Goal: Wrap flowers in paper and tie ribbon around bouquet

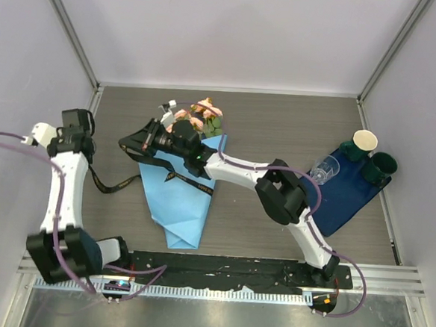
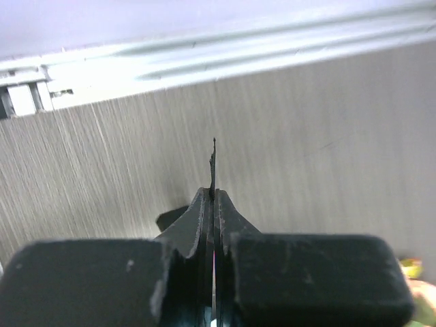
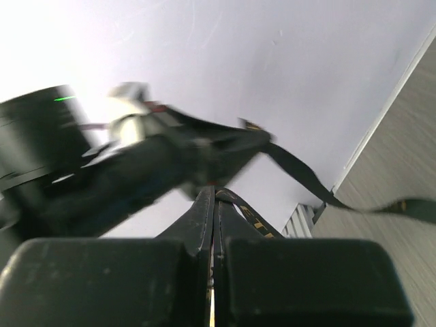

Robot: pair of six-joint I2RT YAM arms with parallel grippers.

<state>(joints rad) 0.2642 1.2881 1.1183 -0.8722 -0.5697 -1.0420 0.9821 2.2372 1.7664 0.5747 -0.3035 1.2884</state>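
Note:
The bouquet lies mid-table: pink roses (image 1: 200, 116) stick out of the far end of a light blue paper (image 1: 179, 202) cone that narrows toward me. The black ribbon (image 1: 174, 177) with gold lettering crosses the paper and trails left over the table (image 1: 110, 189). My right gripper (image 1: 135, 143) (image 3: 216, 191) reaches left past the blooms and is shut on the ribbon (image 3: 255, 216). My left gripper (image 2: 213, 194) is at the table's left side (image 1: 78, 127), shut on the thin ribbon edge (image 2: 212, 160). In the right wrist view the left arm's head is a dark blur.
A dark navy mat (image 1: 350, 195) lies at the right with a clear plastic cup (image 1: 325, 169) on it. A dark green mug with a cream inside and a dark green cup (image 1: 383, 167) stand at its far end. White walls enclose the back and both sides.

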